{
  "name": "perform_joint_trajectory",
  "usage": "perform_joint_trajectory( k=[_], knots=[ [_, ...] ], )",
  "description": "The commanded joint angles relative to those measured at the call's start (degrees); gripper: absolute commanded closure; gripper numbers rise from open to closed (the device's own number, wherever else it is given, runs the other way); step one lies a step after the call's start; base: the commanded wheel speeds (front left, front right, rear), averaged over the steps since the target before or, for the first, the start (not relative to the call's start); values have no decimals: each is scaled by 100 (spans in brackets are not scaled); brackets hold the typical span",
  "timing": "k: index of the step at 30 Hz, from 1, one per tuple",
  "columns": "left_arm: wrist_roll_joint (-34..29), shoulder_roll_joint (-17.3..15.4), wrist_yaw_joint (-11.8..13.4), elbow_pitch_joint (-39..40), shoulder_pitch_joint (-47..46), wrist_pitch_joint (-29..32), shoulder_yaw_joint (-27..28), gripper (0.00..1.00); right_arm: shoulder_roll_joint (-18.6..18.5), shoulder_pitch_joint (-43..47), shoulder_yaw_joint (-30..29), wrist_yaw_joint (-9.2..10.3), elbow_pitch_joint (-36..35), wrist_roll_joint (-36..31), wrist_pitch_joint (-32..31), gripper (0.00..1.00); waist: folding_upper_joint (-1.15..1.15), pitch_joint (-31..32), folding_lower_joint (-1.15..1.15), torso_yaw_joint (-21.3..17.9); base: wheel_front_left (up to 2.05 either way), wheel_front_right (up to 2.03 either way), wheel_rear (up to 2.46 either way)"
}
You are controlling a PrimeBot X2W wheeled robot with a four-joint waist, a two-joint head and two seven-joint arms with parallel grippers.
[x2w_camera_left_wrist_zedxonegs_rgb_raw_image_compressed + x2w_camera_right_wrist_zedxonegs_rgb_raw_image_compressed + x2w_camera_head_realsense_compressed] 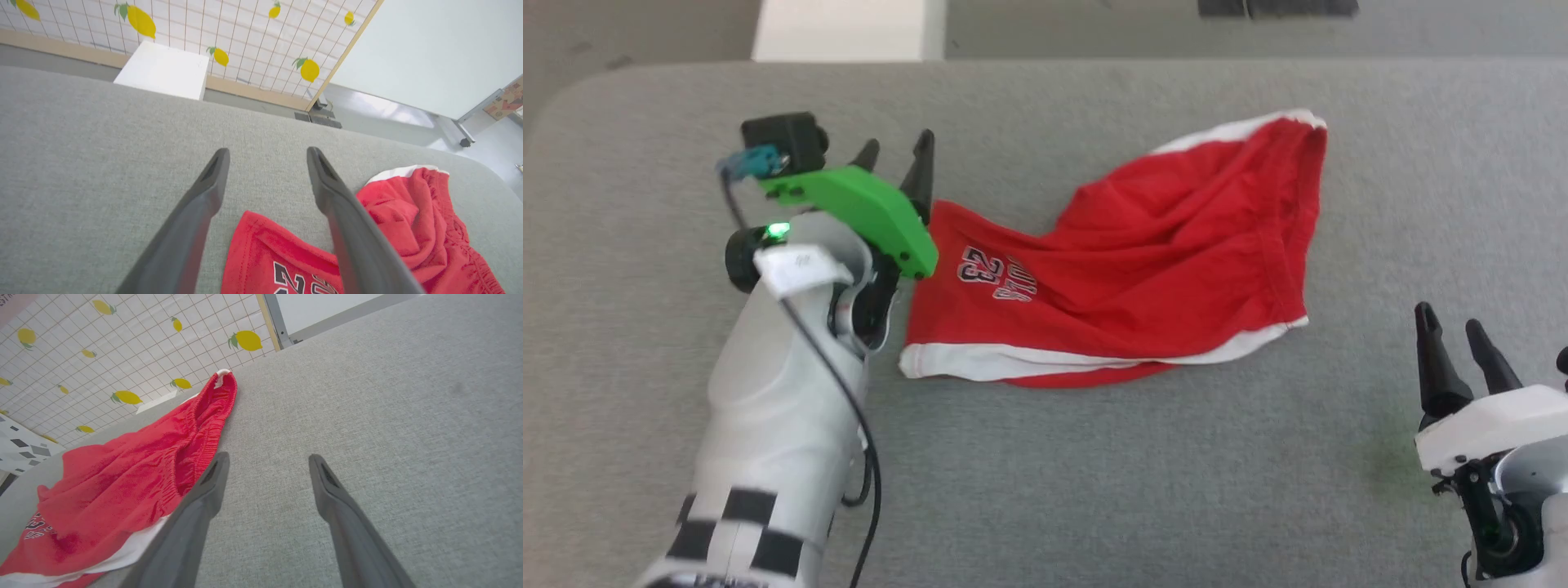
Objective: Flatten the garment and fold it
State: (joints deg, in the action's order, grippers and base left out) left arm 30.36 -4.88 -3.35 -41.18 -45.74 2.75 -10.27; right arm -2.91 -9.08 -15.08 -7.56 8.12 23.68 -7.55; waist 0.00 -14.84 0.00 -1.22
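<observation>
The red shorts (1143,261) lie rumpled across the middle of the grey table (1094,457), white stripe along the near edge, "23" print on the left leg, waistband at the right. My left gripper (897,153) hovers open at the shorts' far left leg corner, nothing between its fingers. In the left wrist view the shorts (286,261) lie below and right of the open left gripper (267,153). My right gripper (1450,318) stands open at the lower right, well clear of the cloth. In the right wrist view the waistband (204,437) runs left of the open right gripper (269,457).
Grey fabric covers the whole table. A white box (845,28) stands on the floor past the far edge, and a lemon-print screen (229,36) behind it. Bare table spreads left of the shorts and along the near side.
</observation>
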Motion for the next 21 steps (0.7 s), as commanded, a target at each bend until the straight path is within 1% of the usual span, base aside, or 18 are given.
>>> perform_joint_trajectory(
  k=[1, 3, 5, 7, 10, 14, 18, 21],
  knots=[
    [-5, -76, -57, 132, 261, -216, 8, 0, 3, 84, 14, 8, 22, -12, -5, 0, 0, 412, 0, 329, 0, 0, 0],
    [4, -95, -53, 330, 588, -340, 6, 0, 3, 141, 1, 8, 49, 12, -16, 0, 0, 530, 0, 412, 0, 0, 0],
    [-1, -106, 51, 487, 925, -188, -37, 0, 3, 194, -21, 8, 67, 30, -22, 0, 0, 607, 0, 493, 0, 0, 0],
    [72, -82, 184, 636, 1249, 205, -83, 0, 3, 231, -30, 8, 82, 47, -23, 0, 0, 654, 0, 550, 0, 0, 0],
    [180, -50, 428, 901, 1658, 1088, -224, 0, 3, 256, -16, 8, 97, 70, -17, 0, 0, 669, 0, 589, 0, 0, 0],
    [270, -92, 656, 1413, 1961, 2072, -386, 0, 3, 221, 64, 8, 84, 103, -17, 0, 0, 582, 0, 519, 0, 0, 0],
    [289, -179, 839, 1871, 2127, 2761, -522, 0, 3, 193, 65, 8, 100, 122, 13, 0, 0, 491, 0, 376, 0, 0, 0],
    [228, -273, 957, 2051, 2182, 3125, -629, 0, 3, 188, 31, 8, 105, 111, 36, 0, 0, 421, 0, 262, 0, 0, 0]
  ],
)
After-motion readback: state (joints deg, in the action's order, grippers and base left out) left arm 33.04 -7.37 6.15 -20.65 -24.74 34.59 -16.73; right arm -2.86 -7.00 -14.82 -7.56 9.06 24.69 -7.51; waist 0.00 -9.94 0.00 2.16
